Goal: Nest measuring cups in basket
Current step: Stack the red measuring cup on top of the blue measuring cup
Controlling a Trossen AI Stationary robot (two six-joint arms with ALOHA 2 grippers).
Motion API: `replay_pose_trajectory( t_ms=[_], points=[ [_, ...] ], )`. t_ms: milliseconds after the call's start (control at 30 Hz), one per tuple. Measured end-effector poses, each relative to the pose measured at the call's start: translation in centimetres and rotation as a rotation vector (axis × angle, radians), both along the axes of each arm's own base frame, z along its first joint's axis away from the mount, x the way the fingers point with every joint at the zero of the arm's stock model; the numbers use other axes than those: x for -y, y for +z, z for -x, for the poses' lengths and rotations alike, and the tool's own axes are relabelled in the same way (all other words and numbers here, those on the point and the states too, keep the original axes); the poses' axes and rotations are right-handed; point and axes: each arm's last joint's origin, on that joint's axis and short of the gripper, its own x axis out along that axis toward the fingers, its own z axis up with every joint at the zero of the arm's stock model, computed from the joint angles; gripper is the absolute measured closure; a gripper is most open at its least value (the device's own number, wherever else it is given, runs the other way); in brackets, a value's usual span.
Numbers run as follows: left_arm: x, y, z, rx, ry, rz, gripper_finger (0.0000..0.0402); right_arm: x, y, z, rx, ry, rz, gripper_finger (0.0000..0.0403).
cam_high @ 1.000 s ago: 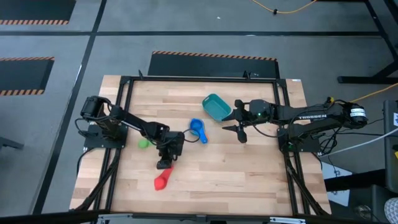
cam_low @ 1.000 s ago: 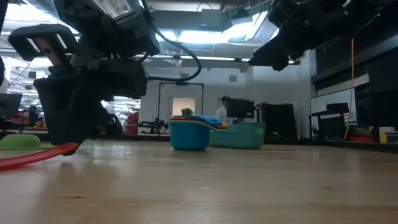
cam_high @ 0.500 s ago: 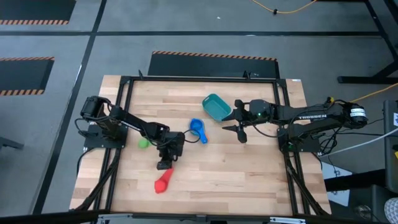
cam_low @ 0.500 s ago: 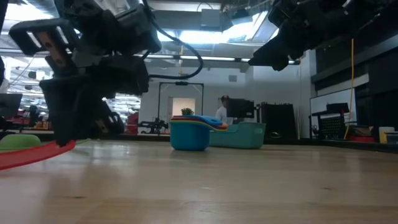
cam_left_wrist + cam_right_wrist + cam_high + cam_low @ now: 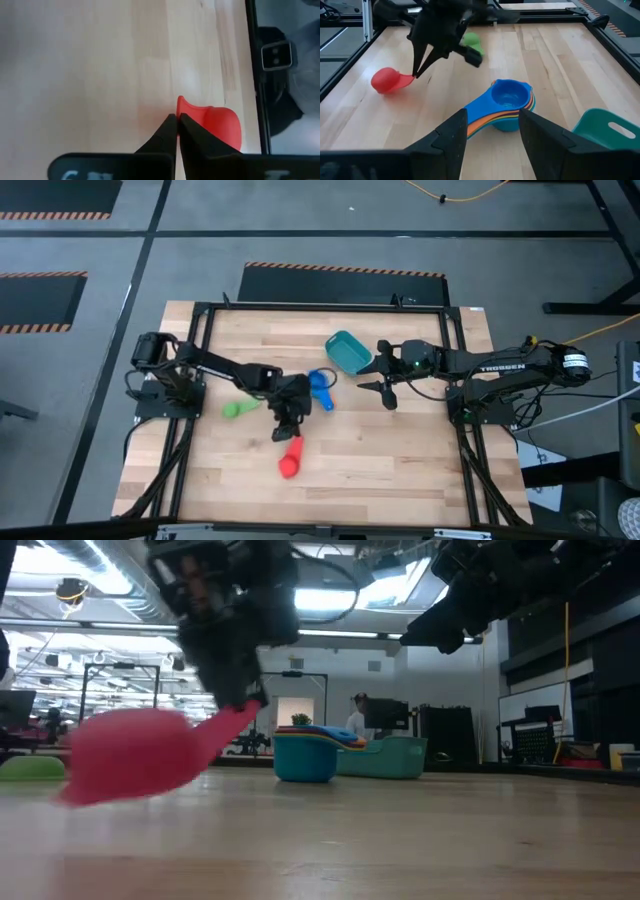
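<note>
Red cup (image 5: 291, 459) lifted, carried by left hand (image 5: 287, 430)

Red cup (image 5: 290, 457) lifted by handle, green cup (image 5: 233, 409) on table, nested stack (image 5: 319, 385) beside teal basket (image 5: 348, 351).

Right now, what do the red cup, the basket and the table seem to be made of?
The red cup: probably plastic, one even colour, smooth, slightly glossy. The basket: likely teal plastic too, with thin moulded walls and rounded corners. The table: wood, pale planks with visible grain and seams, matte finish.
</note>
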Motion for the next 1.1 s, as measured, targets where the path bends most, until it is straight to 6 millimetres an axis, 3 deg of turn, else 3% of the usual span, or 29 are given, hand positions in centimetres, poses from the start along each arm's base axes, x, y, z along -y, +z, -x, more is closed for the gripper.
replay_pose_trajectory(
  t_ms=[233,433,767,900,1100],
  points=[
    [-1.3,3.6,-1.4,0.024,-0.021,-0.136,0.0401,0.0,0.0,0.0,-0.003,0.000,0.000,0.0221],
    [-1.9,7.7,-2.0,-0.006,-0.020,-0.383,0.0401,0.0,0.0,0.0,-0.003,0.000,0.000,0.0221],
    [-0.9,14.8,-2.2,0.017,0.126,-0.812,0.0401,0.0,0.0,0.0,-0.003,0.001,0.002,0.0221],
    [-0.1,16.5,-2.2,0.063,0.226,-0.986,0.0401,0.0,0.0,0.0,-0.002,0.001,0.003,0.0221],
    [0.4,16.9,-2.1,0.072,0.365,-1.145,0.0401,0.0,0.0,0.0,-0.002,0.001,0.003,0.0221]
  ],
)
